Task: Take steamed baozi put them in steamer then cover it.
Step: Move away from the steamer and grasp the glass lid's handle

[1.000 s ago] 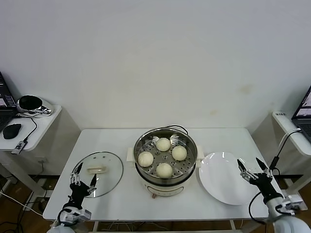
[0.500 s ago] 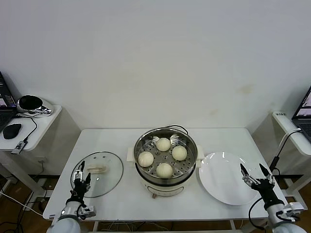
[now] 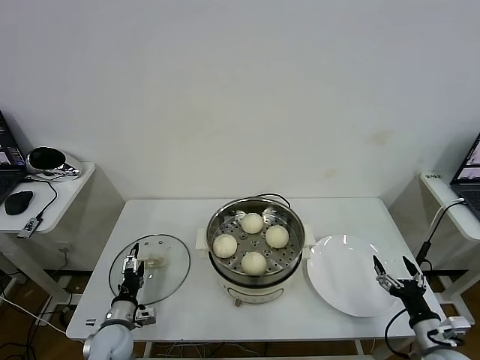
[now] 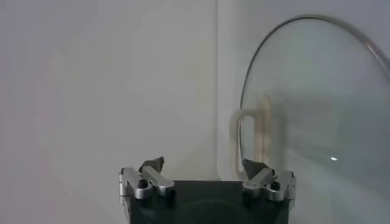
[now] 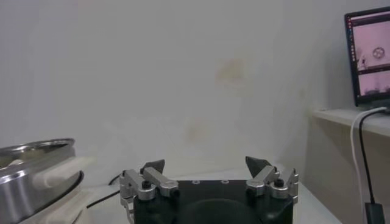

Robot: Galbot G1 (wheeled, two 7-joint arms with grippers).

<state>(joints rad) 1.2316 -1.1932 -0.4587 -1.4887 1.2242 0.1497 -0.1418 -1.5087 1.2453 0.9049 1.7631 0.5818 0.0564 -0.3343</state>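
Several cream-white baozi (image 3: 253, 262) lie in the shiny steamer (image 3: 289, 221) on its cream pot base at the table's middle. The cover (image 3: 166, 253), a clear glass lid with a cream handle (image 3: 153, 262), lies flat on the table left of the steamer. My left gripper (image 3: 134, 255) hovers open over the lid's near-left part, close to the handle. In the left wrist view the lid (image 4: 317, 109) and handle (image 4: 253, 140) lie just beyond the open left gripper (image 4: 204, 164). My right gripper (image 3: 391, 262) stands open and empty at the table's front right.
A bare white plate (image 3: 345, 274) lies right of the steamer, next to my right gripper. The right wrist view shows the steamer's rim (image 5: 36, 164) off to one side beyond the right gripper (image 5: 206, 163). Side tables with a mouse, laptops and cables flank the table.
My left gripper has moved in over the lid toward its handle and turned its wrist. My right gripper has barely moved and is still by the plate's right edge.
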